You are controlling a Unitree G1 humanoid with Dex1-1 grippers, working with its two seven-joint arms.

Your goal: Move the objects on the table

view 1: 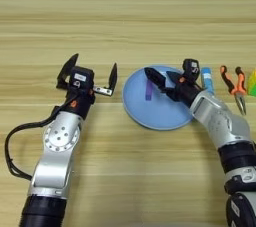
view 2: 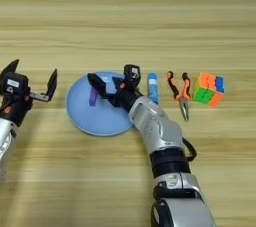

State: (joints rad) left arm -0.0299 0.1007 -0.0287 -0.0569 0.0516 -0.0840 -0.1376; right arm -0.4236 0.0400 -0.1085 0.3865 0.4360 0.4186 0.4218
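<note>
The wooden bench (view 1: pixel 130 16) fills both views, its grain running in horizontal stripes. The left arm rises from the lower left, its left gripper (view 1: pixel 90 73) held over bare wood just left of the plate, its two black fingers spread wide with nothing between them. The right arm comes up from the lower right and bends in toward the middle; its right gripper (view 1: pixel 162 77) hangs over the plate's right half, fingers parted and pointing left, with nothing gripped. The round light-blue plate (view 2: pixel 95 118) lies near the centre of the bench, between the two grippers. Well to its right, at the end of the row of small things, sits the multicoloured puzzle cube (view 2: pixel 208 89), showing orange, green, yellow and blue faces. Just left of the cube lie orange-handled pliers (view 2: pixel 181 93), handles away from the robot and the tip toward it. Left of the pliers, near the plate's right rim and beside the right wrist, lies the blue tube (view 2: pixel 153 88) with its lighter cap at the far end. The thin purple bar (view 1: pixel 149 90) rests on the plate, partly under the right gripper's left finger and apart from it
</note>
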